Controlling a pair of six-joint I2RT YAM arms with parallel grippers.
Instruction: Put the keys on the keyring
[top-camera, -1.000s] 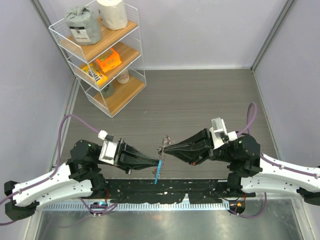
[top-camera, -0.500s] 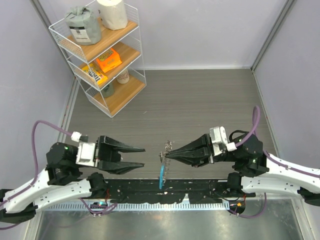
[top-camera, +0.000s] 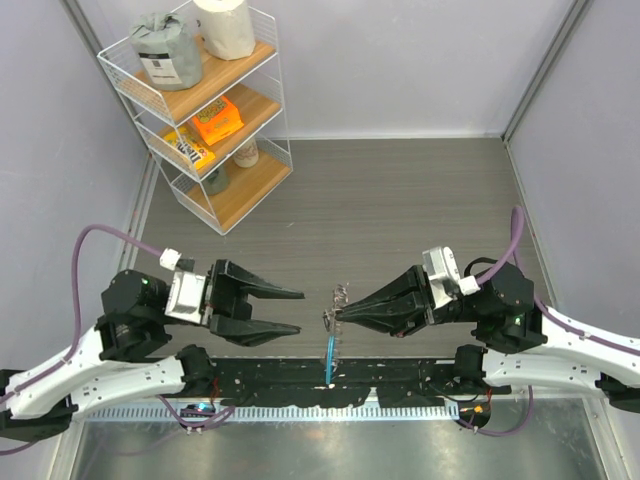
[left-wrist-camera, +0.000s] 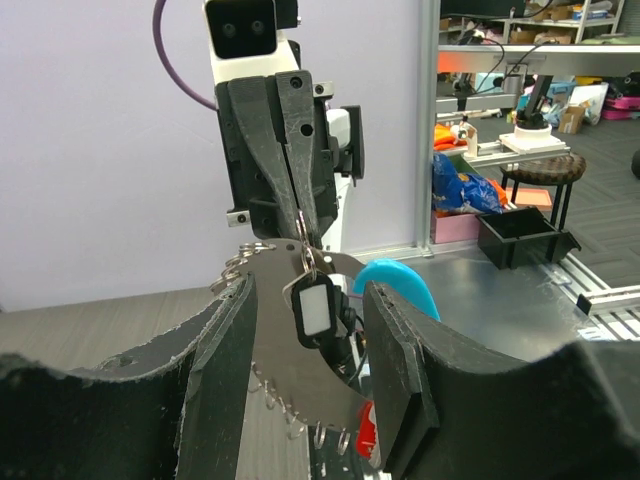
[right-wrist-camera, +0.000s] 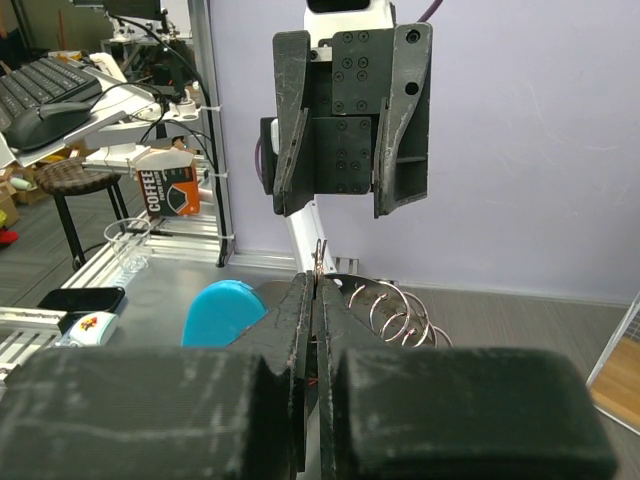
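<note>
My right gripper (top-camera: 338, 314) (right-wrist-camera: 316, 285) is shut on the keyring (right-wrist-camera: 318, 255), whose thin metal loop pokes up between its jaws. From it hang a black tag (left-wrist-camera: 315, 310) and a bright blue curved tag (top-camera: 329, 357) (left-wrist-camera: 400, 285) (right-wrist-camera: 222, 310). The keys (left-wrist-camera: 285, 350) (right-wrist-camera: 395, 305) (top-camera: 338, 295) show as a flat grey toothed fan edged with small wire loops, on the same bunch. My left gripper (top-camera: 300, 311) (left-wrist-camera: 310, 300) is open and faces the bunch, a finger on either side, touching nothing.
A white wire shelf rack (top-camera: 205, 110) with rolls and boxes stands at the far left corner. Both arms meet near the table's front edge, above the black base rail (top-camera: 330, 385). Grey walls close in the left, back and right.
My left gripper let go of the bunch, opened and drew back to the left. The right gripper kept its grip and sank slightly toward the front edge, the blue tag swinging lower.
</note>
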